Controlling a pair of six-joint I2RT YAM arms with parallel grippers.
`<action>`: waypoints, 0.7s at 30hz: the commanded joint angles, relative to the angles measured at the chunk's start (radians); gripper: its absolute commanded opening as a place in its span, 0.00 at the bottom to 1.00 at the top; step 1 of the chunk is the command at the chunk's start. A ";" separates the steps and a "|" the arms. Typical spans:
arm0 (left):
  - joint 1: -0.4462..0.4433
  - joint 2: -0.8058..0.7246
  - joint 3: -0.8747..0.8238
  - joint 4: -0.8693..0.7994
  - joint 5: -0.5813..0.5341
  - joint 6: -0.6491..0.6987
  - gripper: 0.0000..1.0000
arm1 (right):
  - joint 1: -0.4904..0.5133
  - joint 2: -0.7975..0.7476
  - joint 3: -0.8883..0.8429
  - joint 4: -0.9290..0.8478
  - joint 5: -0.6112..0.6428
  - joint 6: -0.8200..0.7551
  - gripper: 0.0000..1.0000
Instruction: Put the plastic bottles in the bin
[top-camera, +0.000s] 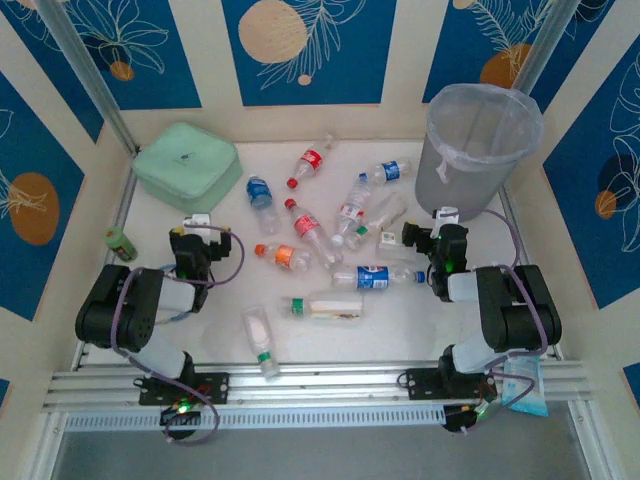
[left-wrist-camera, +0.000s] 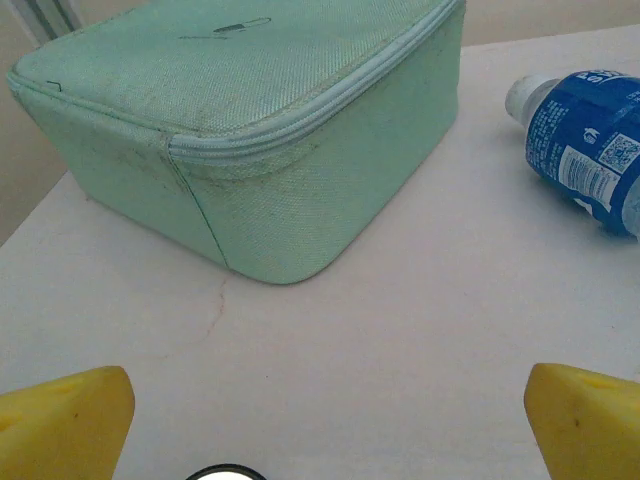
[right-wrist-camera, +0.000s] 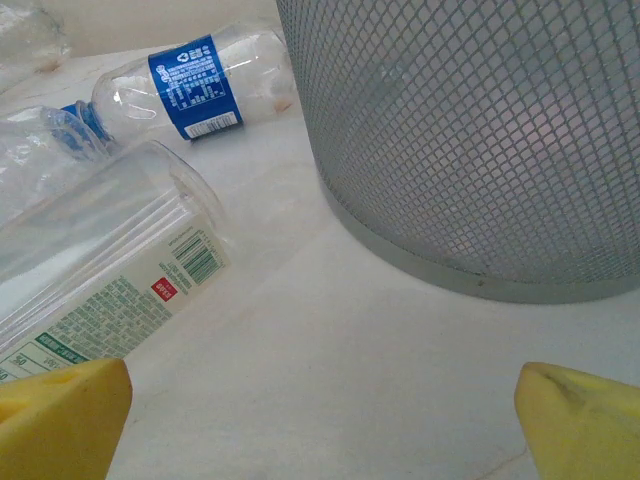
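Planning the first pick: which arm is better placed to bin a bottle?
Probably right. The right end effector is open, with a clear bottle beside it and the bin just ahead; the left end effector faces the mint-green case, far from the bin.

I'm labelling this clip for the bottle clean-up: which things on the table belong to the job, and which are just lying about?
Part of the job: plastic bottles scattered mid-table; grey bin at the far right.
Just lying about: mint-green case at the far left; small green can at the left edge.
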 joint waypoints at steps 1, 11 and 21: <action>0.013 -0.007 0.017 -0.008 -0.001 -0.009 1.00 | 0.003 0.002 0.020 0.027 -0.007 -0.012 0.99; 0.013 -0.007 0.015 -0.006 -0.001 -0.007 1.00 | 0.004 0.002 0.020 0.028 -0.005 -0.010 0.99; 0.014 -0.005 0.022 -0.018 0.006 -0.010 1.00 | -0.001 0.002 0.022 0.023 -0.016 -0.009 0.99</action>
